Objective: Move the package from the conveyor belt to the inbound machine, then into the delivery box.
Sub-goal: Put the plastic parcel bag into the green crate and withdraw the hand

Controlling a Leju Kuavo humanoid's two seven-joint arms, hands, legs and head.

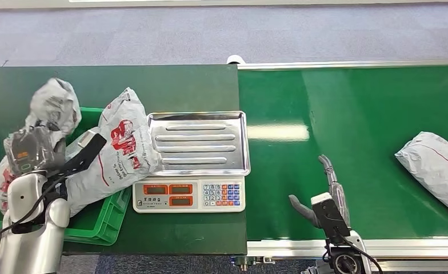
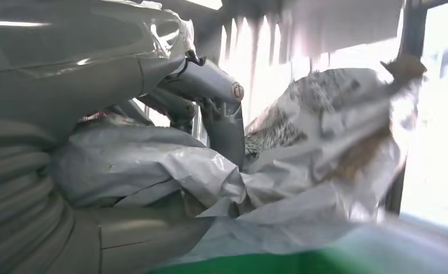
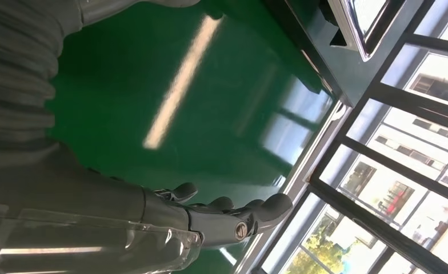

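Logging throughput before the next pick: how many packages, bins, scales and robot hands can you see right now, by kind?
Grey plastic packages: 5 (on the conveyor belt; leaning on the scale; held over the bin; in the bin; at the far left edge of the table)
Green bin: 1
Scale with steel tray: 1
Robot hands: 2 (left, right)
Total: 9
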